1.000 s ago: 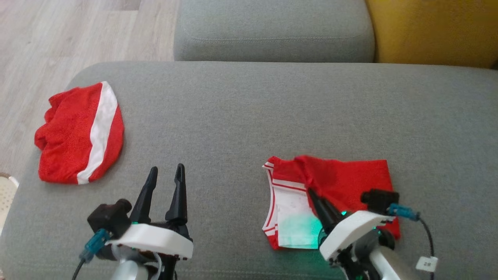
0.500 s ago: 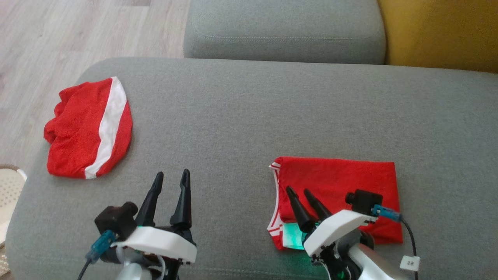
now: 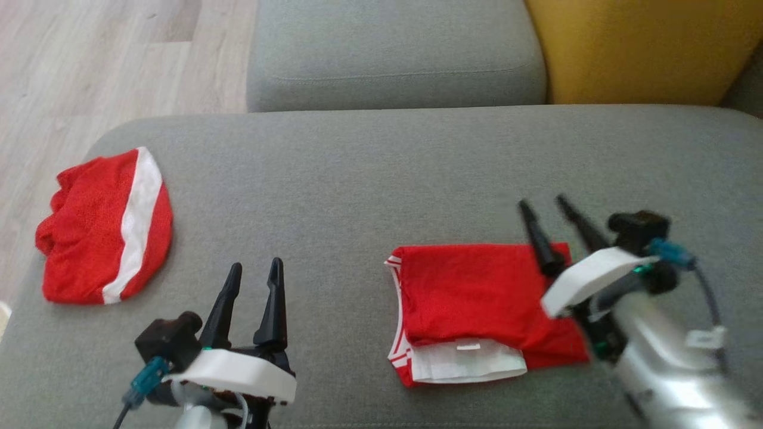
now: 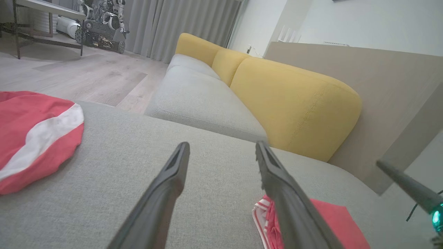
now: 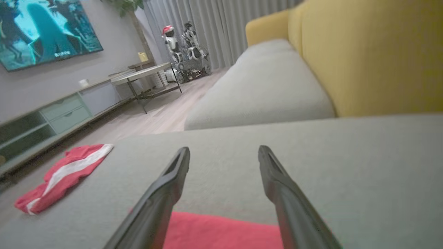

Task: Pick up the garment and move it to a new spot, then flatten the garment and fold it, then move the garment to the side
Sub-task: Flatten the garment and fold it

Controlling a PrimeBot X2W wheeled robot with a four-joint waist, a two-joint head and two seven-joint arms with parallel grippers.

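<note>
Head view: the folded red garment [image 3: 471,295] lies flat on the grey sofa seat [image 3: 357,173], around 5 o'clock on the cushion. It's a neat rectangle with white-trimmed edges stacked at its 9 o'clock side and a white lining strip with a small label peeking out at 6 o'clock.

The right jaws are released and grasping nothing. They sit over the garment's 3 o'clock end, and the two dark fingers [image 3: 539,241] point toward 11 o'clock, past its far edge. In the right wrist view there's plain grey seat between them and red cloth underneath. Can't tell if the arm brushes the fabric.

The left jaws are also spread wide and empty, down at 7 o'clock, fingers [image 3: 273,304] pointing to 12, well apart from the garment.

A second red garment with a white stripe [image 3: 101,232] is bunched at 9 o'clock near the seat's edge. There's a yellow cushion [image 3: 626,47] at 1 o'clock.
</note>
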